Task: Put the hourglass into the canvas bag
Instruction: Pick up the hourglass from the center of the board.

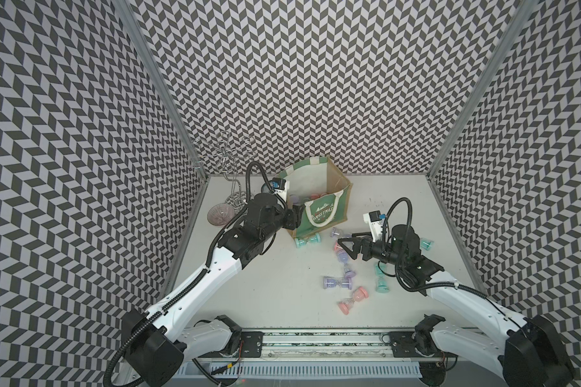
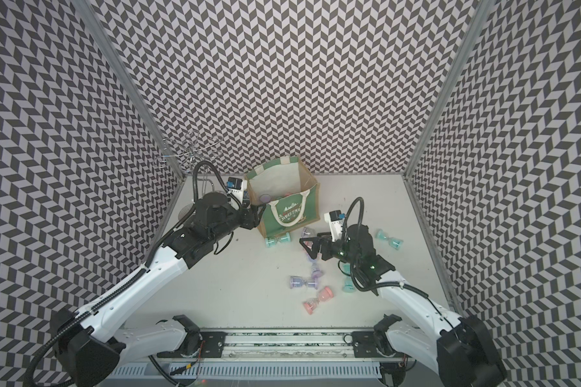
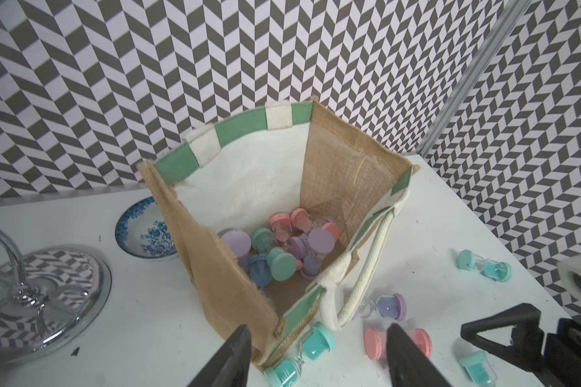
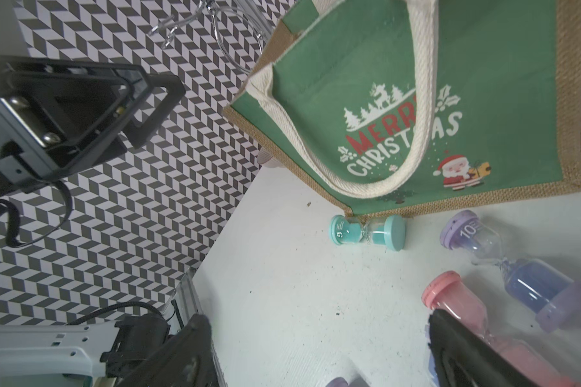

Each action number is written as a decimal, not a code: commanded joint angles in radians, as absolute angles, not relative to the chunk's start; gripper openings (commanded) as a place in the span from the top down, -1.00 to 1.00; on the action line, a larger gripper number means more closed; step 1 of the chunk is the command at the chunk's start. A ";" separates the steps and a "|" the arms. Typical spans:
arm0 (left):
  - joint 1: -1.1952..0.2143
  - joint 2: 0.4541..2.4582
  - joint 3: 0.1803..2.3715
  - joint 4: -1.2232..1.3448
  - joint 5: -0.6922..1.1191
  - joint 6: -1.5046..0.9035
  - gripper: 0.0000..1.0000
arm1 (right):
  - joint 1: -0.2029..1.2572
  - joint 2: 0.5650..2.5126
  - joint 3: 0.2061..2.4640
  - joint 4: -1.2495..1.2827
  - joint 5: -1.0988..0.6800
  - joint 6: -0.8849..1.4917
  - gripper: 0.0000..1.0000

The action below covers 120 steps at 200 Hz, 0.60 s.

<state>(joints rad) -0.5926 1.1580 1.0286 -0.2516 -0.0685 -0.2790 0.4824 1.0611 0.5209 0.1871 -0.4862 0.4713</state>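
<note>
The right claw (image 1: 345,250) hangs with jaws wide apart over the pink hourglass (image 4: 448,296), which lies on the bench (image 1: 282,284) just near of the canvas bag (image 1: 341,211). I'd sink lower, square across its clear barrel, then close gently. It has pink caps and pink sand. The left claw (image 3: 317,330), jaws apart, straddles the bag's near-left corner.

- Even, diffuse light from above; the white desk (image 1: 282,261) is bright and shadows are faint.
- In both top views the walls bend toward the edges.
- The right fingers (image 4: 467,355) are blurred close-up.
- The chrome stand (image 3: 81,278) shows glare.
</note>
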 commanded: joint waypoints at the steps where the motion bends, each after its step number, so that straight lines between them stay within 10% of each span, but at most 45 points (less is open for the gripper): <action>1: -0.610 1.132 0.960 -0.220 -0.108 -0.357 -0.28 | 0.492 1.059 0.485 0.241 -0.506 0.466 -0.99; 120: -0.622 1.300 0.683 0.049 -0.110 -0.480 -0.26 | 0.509 1.124 0.436 0.347 -0.505 0.475 -0.99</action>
<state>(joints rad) -0.6159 1.2434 0.6937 -0.0563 -0.0822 -0.4301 0.5018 1.1168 0.4393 0.2802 -0.5026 0.4755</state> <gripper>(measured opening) 0.630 0.993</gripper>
